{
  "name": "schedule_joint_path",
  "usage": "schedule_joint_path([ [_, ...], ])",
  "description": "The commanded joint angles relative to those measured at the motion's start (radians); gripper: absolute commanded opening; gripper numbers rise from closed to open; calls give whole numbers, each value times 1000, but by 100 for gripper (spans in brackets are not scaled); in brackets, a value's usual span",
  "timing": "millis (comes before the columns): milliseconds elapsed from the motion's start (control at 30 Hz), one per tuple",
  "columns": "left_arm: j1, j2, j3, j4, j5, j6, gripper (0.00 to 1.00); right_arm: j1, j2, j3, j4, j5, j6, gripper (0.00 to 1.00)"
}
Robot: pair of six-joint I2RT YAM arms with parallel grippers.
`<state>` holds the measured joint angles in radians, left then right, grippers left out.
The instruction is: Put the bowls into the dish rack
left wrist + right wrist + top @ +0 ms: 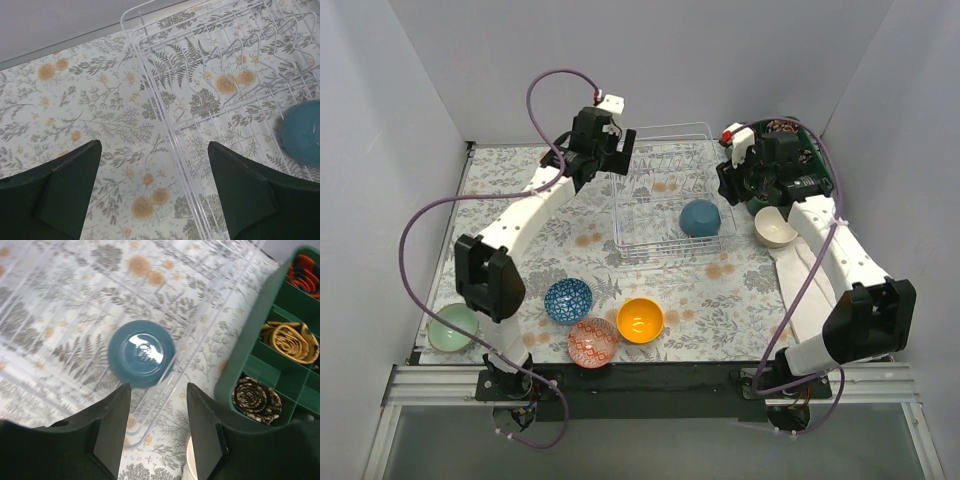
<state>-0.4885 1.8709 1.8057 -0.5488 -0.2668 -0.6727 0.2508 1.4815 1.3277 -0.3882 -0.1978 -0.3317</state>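
Both arms open-handed above the rack (620,215).
The right gripper (159,387) gapes empty, with the blue bowl (141,352) in the rack at its 12 o'clock. The left gripper (154,147) is spread and empty too. The cream bowl (775,227) lies at the right gripper's 5 o'clock, likely that arm's pick.

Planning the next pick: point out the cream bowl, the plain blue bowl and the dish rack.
cream bowl (775,227), top view, its inside hollow.
plain blue bowl (141,353), right wrist view, its glossy middle.
dish rack (650,215), top view, bare wire floor.
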Motion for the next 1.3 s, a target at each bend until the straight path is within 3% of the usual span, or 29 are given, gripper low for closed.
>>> schedule_joint_path([
  [0,51,-226,-94,-12,14,54,90,22,-133,-7,-110,-271,-172,57],
  [167,160,-444,-299,-66,89,58,93,184,-246,-80,-243,-276,-311,57],
  [300,212,-681,-506,-123,113,114,93,479,-308,-152,-339,-267,-434,57],
  [467,269,-884,-628,-186,130,137,93,801,-339,-287,-356,-197,-526,57],
  [667,367,-987,-625,-283,176,140,93,904,-267,-338,-279,-160,-541,56],
  [833,430,-1029,-663,-286,196,113,93,935,-165,-331,-239,-157,-572,54],
  [1267,534,-1078,-675,-275,228,101,93,982,-82,-381,-189,-167,-627,51],
])
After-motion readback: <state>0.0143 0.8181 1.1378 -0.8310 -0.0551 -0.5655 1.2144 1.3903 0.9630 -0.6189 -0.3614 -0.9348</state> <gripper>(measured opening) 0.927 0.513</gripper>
